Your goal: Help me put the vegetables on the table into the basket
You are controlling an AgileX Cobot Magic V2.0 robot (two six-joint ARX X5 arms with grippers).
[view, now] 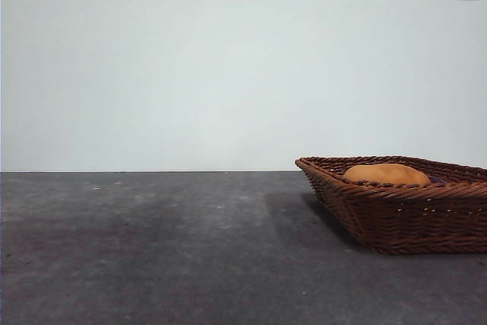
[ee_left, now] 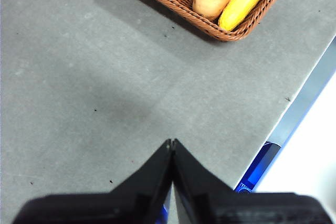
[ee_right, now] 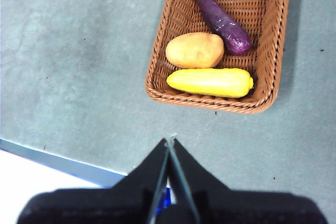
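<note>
The basket is woven reddish-brown wicker; the eggplant looks glossy, the potato matt, the corn cob smooth, the table mottled, stone-like grey.

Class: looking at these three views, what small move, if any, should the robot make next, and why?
Probably none beyond staying parked: the eggplant, potato and corn all lie inside the basket, and both the left gripper and right gripper are shut, holding nothing.
</note>
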